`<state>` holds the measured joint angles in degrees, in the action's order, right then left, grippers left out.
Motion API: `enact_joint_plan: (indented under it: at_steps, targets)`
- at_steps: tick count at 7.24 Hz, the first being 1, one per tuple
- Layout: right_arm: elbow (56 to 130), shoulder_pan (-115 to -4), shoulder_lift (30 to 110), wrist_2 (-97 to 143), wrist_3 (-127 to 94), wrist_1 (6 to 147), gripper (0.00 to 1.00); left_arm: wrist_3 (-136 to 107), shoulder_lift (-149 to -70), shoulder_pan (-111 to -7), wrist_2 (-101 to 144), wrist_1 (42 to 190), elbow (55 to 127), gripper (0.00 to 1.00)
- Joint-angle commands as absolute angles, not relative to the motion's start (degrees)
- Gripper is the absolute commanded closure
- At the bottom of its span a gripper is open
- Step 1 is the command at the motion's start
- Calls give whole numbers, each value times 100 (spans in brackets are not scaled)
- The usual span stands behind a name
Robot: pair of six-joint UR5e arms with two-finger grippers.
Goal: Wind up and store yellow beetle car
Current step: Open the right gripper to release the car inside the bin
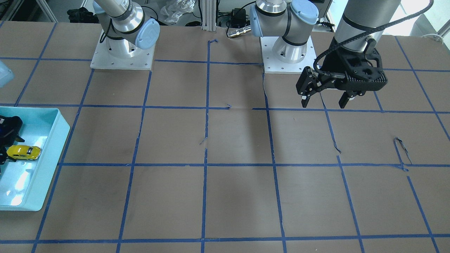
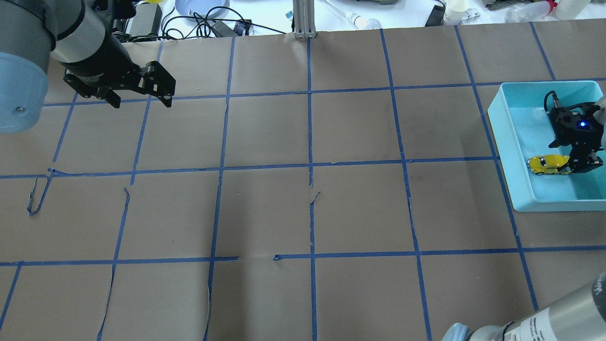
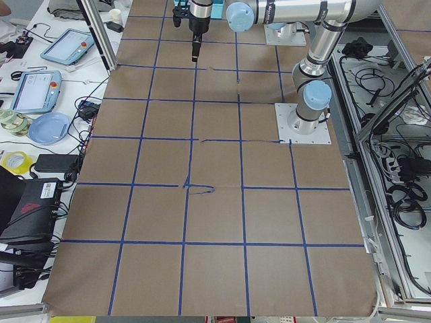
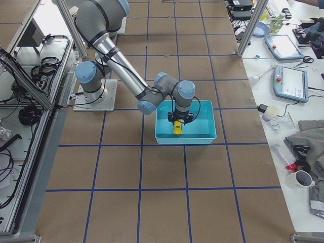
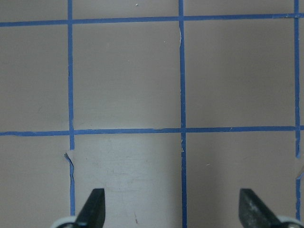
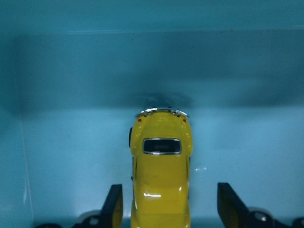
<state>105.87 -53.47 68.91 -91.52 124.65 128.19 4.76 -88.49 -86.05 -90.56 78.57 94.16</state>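
Yellow beetle car [image 6: 160,175] down on the floor of the teal tray [image 2: 563,205], at the robot-right end of the desk [image 1: 239,196]. Upright, tail end toward the tray wall in the right wrist view. Near that wall; contact impossible to tell.

Right end effector [image 6: 172,204] low inside the tray, straddling the car. Released, fingers [image 6: 114,206] spread, a strip of tray floor showing on each side of the body. No grip, no touch visible.

Left end effector [image 5: 173,206] above bare desk, well apart from the tray. Also released, nothing between its fingers.

Reads as storing nearly finished; step in hand probably the retreat after release. Spring wound or not: cannot tell.

For a clean retreat:
- Lift straight up along the tool axis first. No sideways motion while the fingertips sit below the roof line.
- Hold the spread as is. Closing or re-centring risks nudging the car.
- Go slow at the start. Light, glossy, free-rolling toy, likely to scoot at the slightest brush, more so if wound.
- Clear the tray rim fully before swinging back over the desk.
- Leave the left arm parked; no role in this step.
- Confirm from the overhead view afterwards: car inside the tray, upright, clear of both fingers.
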Motion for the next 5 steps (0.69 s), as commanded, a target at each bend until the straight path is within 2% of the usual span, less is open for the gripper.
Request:
enact_joint_plan:
  at_steps: [1,3,5]
  targets:
    - [10320,-5519,7424,-9010,12219,12343,0,475,-8851,-8604,-9070,7857,9465,0]
    - [10082,-5886,8214,-8903,11116,11554,0,483,-8851,-8604,-9044,7857,9422,0]
    - [9190,-6440,8507,-8895,9973,10404,0,475,-8851,-8604,-9062,7849,9404,0]
